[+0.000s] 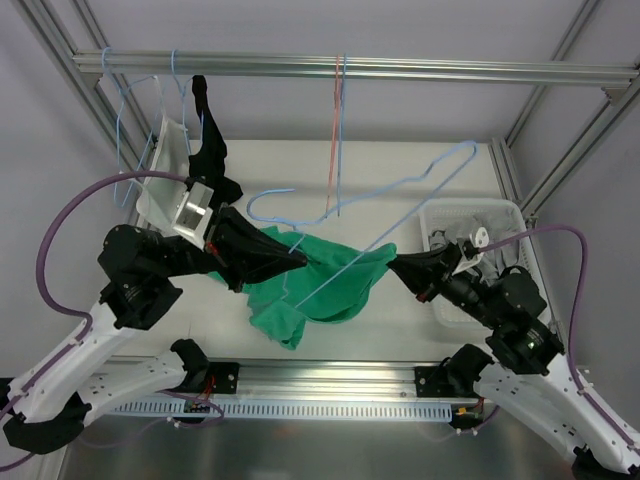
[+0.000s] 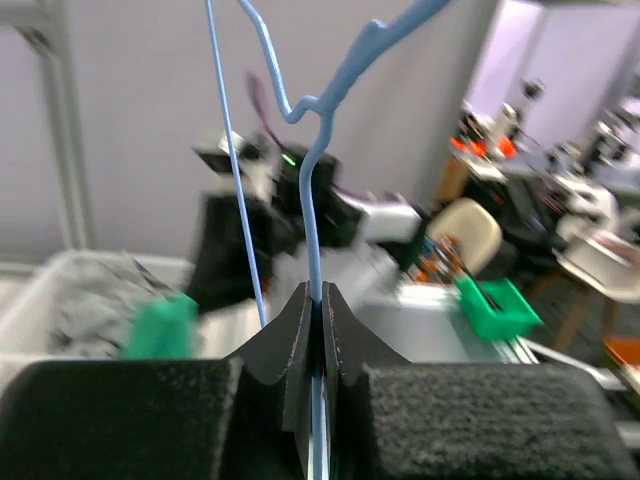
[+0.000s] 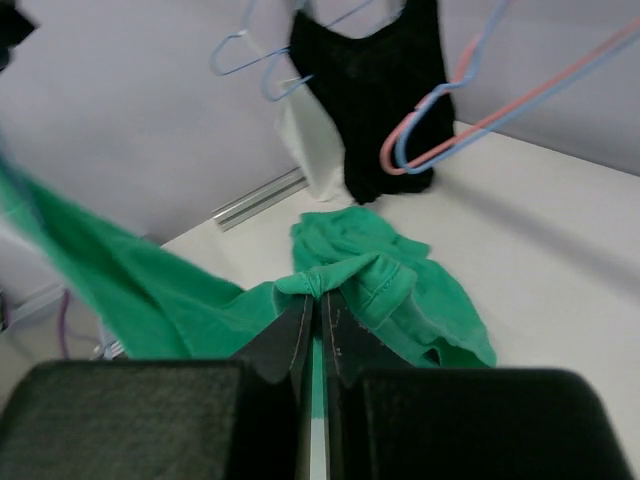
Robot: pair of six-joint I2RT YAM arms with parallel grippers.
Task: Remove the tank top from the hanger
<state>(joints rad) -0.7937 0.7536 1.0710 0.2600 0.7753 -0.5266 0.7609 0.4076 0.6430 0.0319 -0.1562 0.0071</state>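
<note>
The white surface [image 1: 400, 170] fills the middle of the top view. Across its centre, toward the lower edge, the green tank top [image 1: 320, 285] sags between both arms, a fold drooping at lower centre. The light-blue hanger [image 1: 470, 146] slants from upper right down over the cloth, one wire crossing the fabric. The left end effector [image 1: 300, 258] is clamped tight on the hanger wire over the middle of the garment. The right end effector [image 1: 393, 268] pinches a bunched green fold, fingers nearly touching.
</note>
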